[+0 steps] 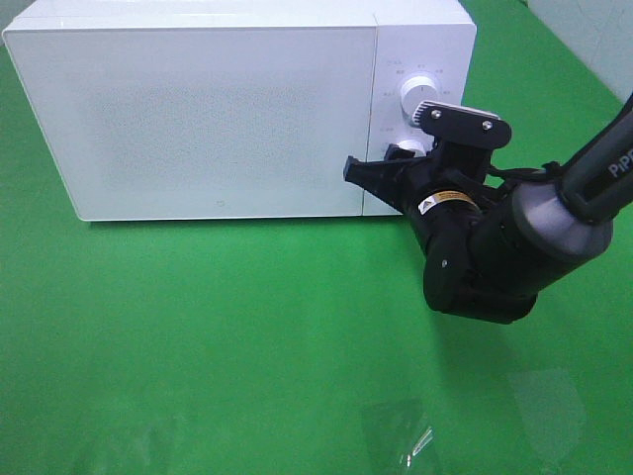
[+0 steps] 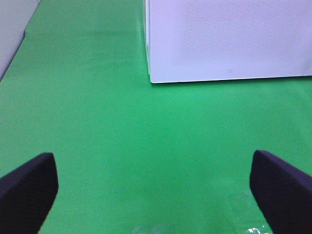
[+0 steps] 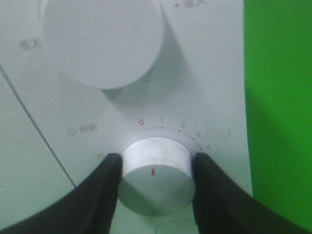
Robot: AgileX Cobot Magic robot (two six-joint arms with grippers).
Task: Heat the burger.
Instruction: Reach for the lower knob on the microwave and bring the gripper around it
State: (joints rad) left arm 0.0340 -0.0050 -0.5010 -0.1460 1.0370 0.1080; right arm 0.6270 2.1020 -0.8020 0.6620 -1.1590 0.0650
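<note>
By the near edge of the table (image 1: pixel 198 327), right of its middle, a patch of clear film (image 1: pixel 410 435) lay flat on the green cover and caught the light.

The left gripper (image 2: pixel 152 155) hung over bare green cover, its jaws spread wide with nothing between them. It showed only in its own wrist view, and a lower front corner of the microwave (image 1: pixel 218 109) stood well ahead of it.

Farther in, the right arm (image 1: pixel 554 208) reached in from the right edge toward the microwave's front. The right gripper (image 3: pixel 157 163) was closed on the lower knob (image 3: pixel 156 190), one dark finger (image 3: pixel 105 195) pressed against each side of the white knob. A small red mark on the knob's face pointed toward the printed scale, about between the red 0 and the 1. The upper knob (image 3: pixel 102 39), larger in the wrist view, stood just beyond on the same control panel (image 1: pixel 445 49), and nothing touched it.

The microwave stood along the far edge of the table, its front facing the near edge. The panel took the right end of that front. The door (image 1: pixel 198 119) filled the rest and was shut, pale and clouded, so nothing inside could be made out.

The burger showed in no view. Whether it sat behind the door could not be told.
</note>
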